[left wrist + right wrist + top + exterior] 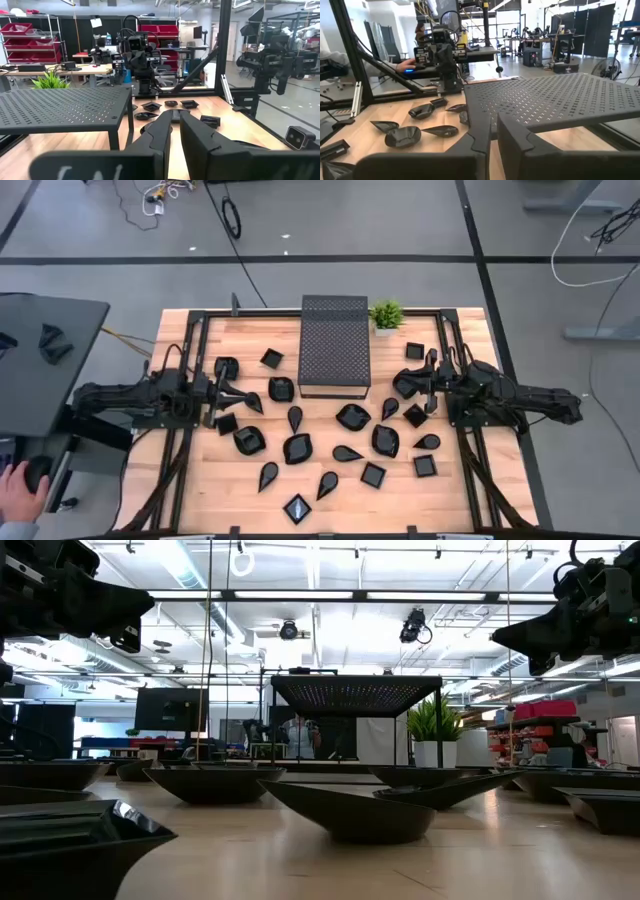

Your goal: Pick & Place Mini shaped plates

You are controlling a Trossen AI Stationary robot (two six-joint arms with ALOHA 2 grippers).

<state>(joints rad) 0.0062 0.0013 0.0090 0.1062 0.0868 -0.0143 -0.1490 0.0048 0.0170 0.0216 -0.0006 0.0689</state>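
Several small glossy black plates lie scattered flat on the wooden table (pixel 470 490), among them a leaf-shaped one (pixel 297 448), a teardrop (pixel 268 474) and a square one (pixel 373 474). They also show in the low view (pixel 350 812). My left gripper (pixel 248 394) hangs above the table's left part, shut and empty, its fingers pointing toward the right edge; its wrist view shows the fingertips together (pixel 172 116). My right gripper (pixel 412 385) hangs above the right part, shut and empty (pixel 491 122), pointing toward the left edge. Plates lie below and beside both.
A large black perforated box (pixel 334 345) stands at the far middle of the table, with a small green potted plant (pixel 386 313) at its right. Black frame rails (pixel 190 430) run along both sides. A person's hand (pixel 18 492) rests beyond the left edge.
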